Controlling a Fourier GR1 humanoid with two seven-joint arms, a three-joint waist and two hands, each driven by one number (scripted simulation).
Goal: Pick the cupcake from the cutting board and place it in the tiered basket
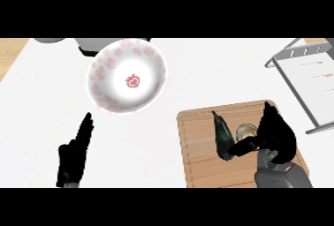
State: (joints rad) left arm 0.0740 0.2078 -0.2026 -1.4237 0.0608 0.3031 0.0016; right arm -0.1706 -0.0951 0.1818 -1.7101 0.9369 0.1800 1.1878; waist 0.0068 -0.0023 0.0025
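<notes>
1. Centrally, a white plate (128, 76) with red markings is seen on the white table (46, 101), well apart from the cutting board (202, 150).
2. The wooden cutting board is placed at the lower right of the table, and the cupcake (246, 130) is found on it, only partly visible.
3. The right hand (272, 132) is positioned over the cupcake, with the thumb and fingers not yet closed round it, so much of it is hidden.
4. A dark, elongated object (222, 135) is laid on the board just left of the cupcake.
5. The grey tiered basket (301, 84) is set at the right edge, beyond the board.
6. The left hand (75, 152) is held open at the lower left, fingers straight, nothing grasped.
</notes>
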